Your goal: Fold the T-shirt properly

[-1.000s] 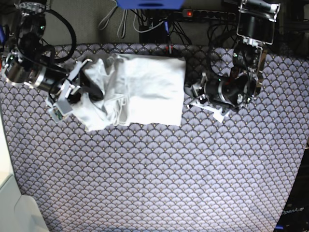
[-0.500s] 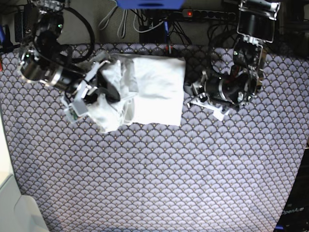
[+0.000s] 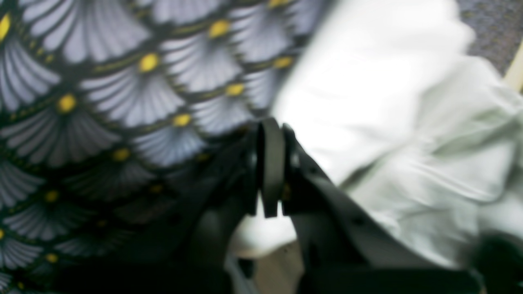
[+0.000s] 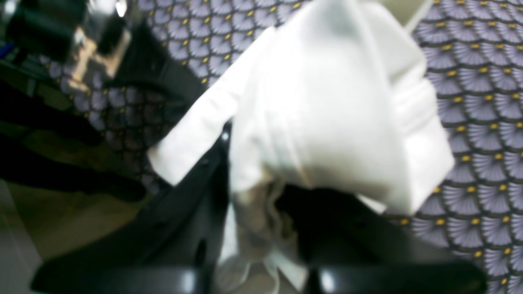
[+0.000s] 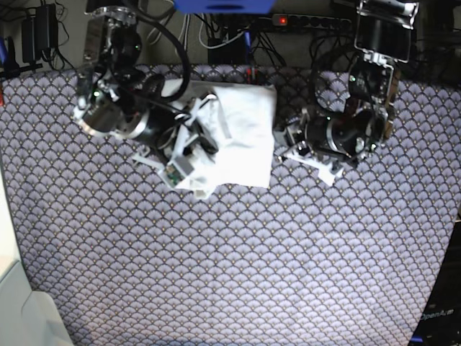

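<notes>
The white T-shirt lies at the back of the table, partly folded, with its left part lifted and bunched. My right gripper, on the left of the base view, is shut on that bunched cloth and holds it over the shirt's left half. In the right wrist view the shirt hangs draped over the gripper, pinched between the black fingers. My left gripper hovers just off the shirt's right edge. In the left wrist view its pads are pressed together with nothing between them, and the shirt lies beside them.
The table wears a purple fan-patterned cover. A power strip with cables runs along the back edge. A white object stands at the front left corner.
My right gripper has moved rightward with the shirt's left part, carrying it from the left side over onto the flat part. The left arm has stayed still.
</notes>
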`<action>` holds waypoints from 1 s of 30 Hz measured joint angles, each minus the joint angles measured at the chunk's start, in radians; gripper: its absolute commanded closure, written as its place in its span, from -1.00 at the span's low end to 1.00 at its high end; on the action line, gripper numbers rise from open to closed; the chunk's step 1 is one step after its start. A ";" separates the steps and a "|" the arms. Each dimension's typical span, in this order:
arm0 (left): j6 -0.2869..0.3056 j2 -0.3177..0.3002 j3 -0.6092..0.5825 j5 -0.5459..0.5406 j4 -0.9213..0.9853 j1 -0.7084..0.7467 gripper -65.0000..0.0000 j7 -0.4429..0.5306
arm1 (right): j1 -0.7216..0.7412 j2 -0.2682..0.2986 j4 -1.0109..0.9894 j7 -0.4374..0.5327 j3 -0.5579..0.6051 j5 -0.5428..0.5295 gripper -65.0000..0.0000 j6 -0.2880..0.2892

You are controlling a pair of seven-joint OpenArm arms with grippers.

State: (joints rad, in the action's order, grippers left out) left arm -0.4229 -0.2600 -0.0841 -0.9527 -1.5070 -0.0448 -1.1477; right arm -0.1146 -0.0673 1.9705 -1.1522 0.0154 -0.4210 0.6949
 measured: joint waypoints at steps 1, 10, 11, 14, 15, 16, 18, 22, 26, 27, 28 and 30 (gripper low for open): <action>0.000 0.000 0.000 0.000 -0.019 -0.001 0.99 0.001 | 0.001 -0.005 -0.005 0.001 0.010 0.019 1.00 0.000; 0.000 0.000 0.002 0.002 -0.032 0.000 0.99 0.001 | 0.040 -0.045 -0.071 0.002 0.096 0.204 0.67 0.000; 0.000 0.000 0.002 0.002 -0.032 0.000 0.99 0.001 | 0.046 -0.050 -0.071 0.005 0.096 0.224 0.60 0.000; 0.000 0.000 0.002 0.003 -0.034 0.000 0.99 0.001 | 0.048 -0.060 -0.071 0.004 0.094 0.253 0.43 0.000; 0.000 0.000 0.002 0.002 -0.034 0.000 0.99 0.001 | 0.048 -0.063 -0.071 0.004 0.094 0.253 0.40 0.000; 0.000 0.000 0.002 0.002 -0.034 0.000 0.99 0.001 | 0.048 -0.066 -0.071 0.004 0.094 0.254 0.39 0.000; 0.000 0.000 0.002 0.003 -0.034 0.000 0.99 0.001 | 0.051 -0.071 -0.071 0.004 0.095 0.254 0.38 0.000; 0.000 0.000 0.002 0.002 -0.034 0.000 0.99 0.004 | 0.054 -0.074 -0.071 0.002 0.110 0.261 0.38 0.000; 0.000 0.000 0.002 0.002 -0.034 0.000 0.99 0.004 | 0.054 -0.071 -0.071 0.000 0.200 0.261 0.37 0.000; 0.000 0.000 0.002 0.003 -0.034 0.000 0.99 0.004 | 0.054 -0.071 -0.071 0.000 0.222 0.261 0.37 0.000; 0.000 0.000 0.002 0.003 -0.034 0.000 0.99 0.005 | 0.054 -0.071 -0.071 0.000 0.242 0.262 0.37 0.000; 0.000 0.000 0.002 0.005 -0.034 0.000 0.99 0.005 | 0.054 -0.068 -0.071 0.000 0.283 0.261 0.37 0.000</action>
State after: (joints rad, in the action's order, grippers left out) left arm -0.4229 -0.2600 -0.0818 -0.9482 -1.5410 -0.0452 -1.1431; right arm -0.0608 -0.1349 1.8999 -1.1522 0.2981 -0.1600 0.6949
